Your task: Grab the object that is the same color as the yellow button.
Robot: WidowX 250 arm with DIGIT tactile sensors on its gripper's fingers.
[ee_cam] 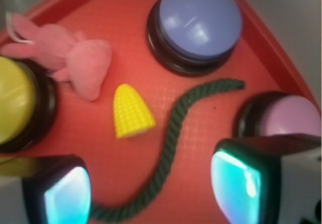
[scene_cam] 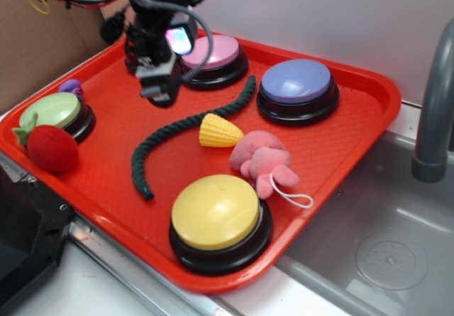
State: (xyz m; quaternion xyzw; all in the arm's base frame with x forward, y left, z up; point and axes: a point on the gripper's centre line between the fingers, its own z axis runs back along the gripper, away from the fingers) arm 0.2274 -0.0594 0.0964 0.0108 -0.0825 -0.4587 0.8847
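A small yellow corn cob, the object (scene_cam: 220, 131) (ee_cam: 131, 112), lies on its side near the middle of the red tray (scene_cam: 340, 145). The yellow button (scene_cam: 216, 213) (ee_cam: 11, 105), a big pale-yellow dome on a black base, stands at the tray's front edge. My gripper (scene_cam: 164, 82) (ee_cam: 151, 189) hangs above the tray's back left, open, with nothing between its fingers (ee_cam: 68, 194). In the wrist view the corn lies a little ahead of the gap between the pads, toward the left.
A dark green rope (scene_cam: 186, 128) (ee_cam: 173, 143) curves under the gripper beside the corn. A pink plush toy (scene_cam: 261, 161) lies right of the corn. Purple (scene_cam: 296, 87), pink (scene_cam: 213, 57) and green (scene_cam: 53, 112) buttons, a red strawberry (scene_cam: 50, 147). A sink and pipe (scene_cam: 433, 103) lie to the right.
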